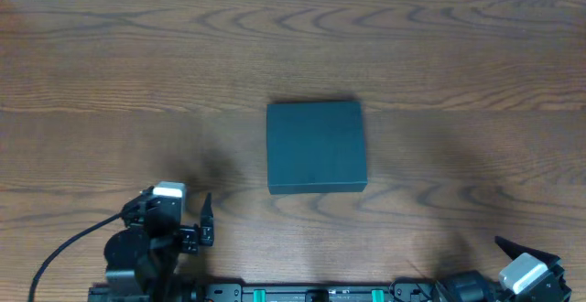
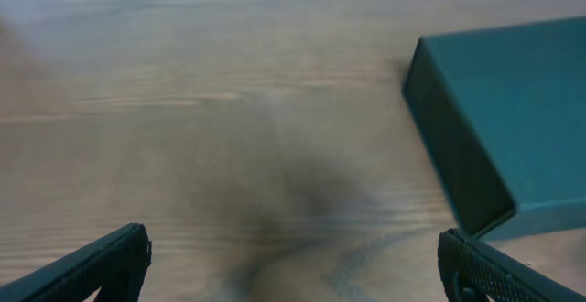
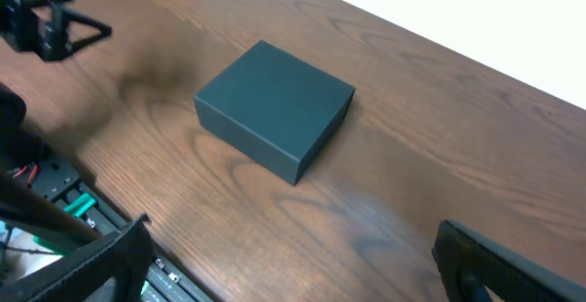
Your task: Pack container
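Both arms wait low and empty, left gripper (image 2: 293,279) and right gripper (image 3: 288,265) spread wide. The closed container (image 1: 316,146) sits mid-table (image 1: 92,64). Prying at one edge unbraced would likely slide it instead of opening it.

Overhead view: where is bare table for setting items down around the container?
Bare table runs along the far strip beyond the container, with wide patches to its left and right. The left gripper and right gripper crowd the near corners; a bare gap lies between them, before the container.
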Action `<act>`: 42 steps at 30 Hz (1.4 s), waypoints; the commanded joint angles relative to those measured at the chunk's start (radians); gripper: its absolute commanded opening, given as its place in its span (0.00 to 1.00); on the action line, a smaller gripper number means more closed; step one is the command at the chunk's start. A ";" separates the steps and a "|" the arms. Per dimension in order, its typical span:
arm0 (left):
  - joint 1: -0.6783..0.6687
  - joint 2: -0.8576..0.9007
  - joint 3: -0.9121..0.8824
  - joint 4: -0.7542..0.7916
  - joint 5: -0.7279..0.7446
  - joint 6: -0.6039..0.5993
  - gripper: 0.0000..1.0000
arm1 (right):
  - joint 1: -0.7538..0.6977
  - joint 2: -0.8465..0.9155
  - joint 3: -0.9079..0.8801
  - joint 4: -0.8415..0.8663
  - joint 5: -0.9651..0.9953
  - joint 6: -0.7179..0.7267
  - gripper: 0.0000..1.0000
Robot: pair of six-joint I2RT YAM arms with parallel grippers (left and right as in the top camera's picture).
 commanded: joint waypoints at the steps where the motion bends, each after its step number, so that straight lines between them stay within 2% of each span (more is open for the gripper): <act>1: 0.007 -0.041 -0.048 0.034 -0.008 -0.009 0.99 | 0.006 -0.002 0.001 -0.002 0.000 -0.004 0.99; 7: 0.054 -0.109 -0.105 0.050 -0.016 -0.038 0.99 | 0.006 -0.002 0.001 -0.002 0.000 -0.004 0.99; 14: 0.060 -0.109 -0.172 0.107 -0.061 -0.130 0.98 | 0.006 -0.002 0.001 -0.002 0.000 -0.004 0.99; 23: 0.052 -0.109 -0.238 0.125 -0.078 -0.189 0.99 | 0.006 -0.002 0.001 -0.002 0.000 -0.004 0.99; 42: 0.036 -0.107 -0.274 0.117 -0.079 -0.200 0.99 | 0.006 -0.002 0.001 -0.002 0.000 -0.004 0.99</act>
